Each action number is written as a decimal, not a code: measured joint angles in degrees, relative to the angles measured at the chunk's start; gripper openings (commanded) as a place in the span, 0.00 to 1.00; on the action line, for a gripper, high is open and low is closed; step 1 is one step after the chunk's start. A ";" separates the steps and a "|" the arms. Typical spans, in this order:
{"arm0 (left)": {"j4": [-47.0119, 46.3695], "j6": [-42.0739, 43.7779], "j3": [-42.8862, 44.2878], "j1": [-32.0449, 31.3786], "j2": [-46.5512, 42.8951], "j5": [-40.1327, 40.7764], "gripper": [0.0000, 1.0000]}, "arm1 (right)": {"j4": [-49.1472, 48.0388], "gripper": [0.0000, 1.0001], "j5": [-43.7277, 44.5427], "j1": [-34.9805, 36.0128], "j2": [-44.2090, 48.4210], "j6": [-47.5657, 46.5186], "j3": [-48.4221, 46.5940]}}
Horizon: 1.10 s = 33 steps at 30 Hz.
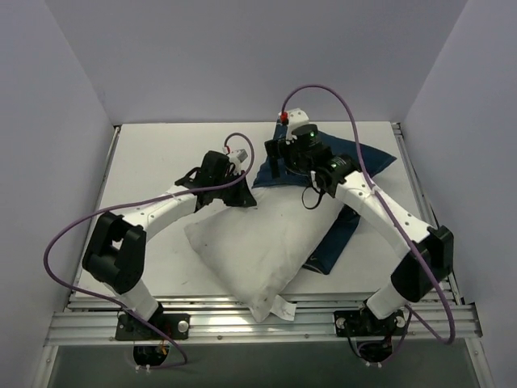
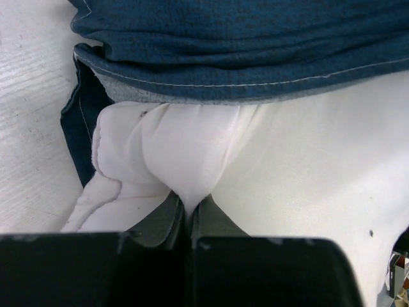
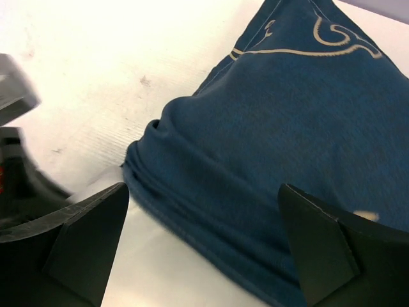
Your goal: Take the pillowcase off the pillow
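Observation:
The white pillow (image 1: 258,242) lies across the table's middle, most of it bare. The navy pillowcase (image 1: 355,162) is bunched over its far right end. My left gripper (image 1: 236,192) is shut on a pinch of the pillow's white long side, close to the pillowcase's bunched hem (image 2: 243,64). My right gripper (image 1: 287,158) is open and hovers over the pillowcase's gathered edge (image 3: 255,192), where blue folds meet white pillow (image 3: 160,275). A pale line drawing shows on the blue fabric (image 3: 319,38).
White table (image 1: 161,153) with walls on three sides. A blue flap of pillowcase (image 1: 339,238) lies under the right arm. A small white tag (image 1: 283,307) hangs at the pillow's near corner. Purple cables loop from both arms.

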<state>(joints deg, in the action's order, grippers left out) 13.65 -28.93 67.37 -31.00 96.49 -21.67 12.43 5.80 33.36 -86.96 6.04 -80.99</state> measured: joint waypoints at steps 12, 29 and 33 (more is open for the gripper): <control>1.68 0.94 -2.64 -0.74 -7.65 3.54 0.02 | 0.15 0.00 -0.15 -0.42 -17.77 -12.70 -5.49; 20.11 2.49 -1.03 -0.98 -37.90 14.67 0.02 | 12.13 0.00 -4.61 -22.25 -17.84 5.20 -19.43; 25.00 0.92 -1.14 -0.98 -44.63 16.70 0.02 | 18.14 0.00 -7.34 -23.26 -18.01 10.84 -24.37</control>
<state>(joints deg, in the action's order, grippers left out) 38.65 -28.01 66.24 -31.99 51.86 -4.97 30.57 -1.54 10.11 -104.97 16.88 -105.36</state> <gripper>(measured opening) 0.072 0.005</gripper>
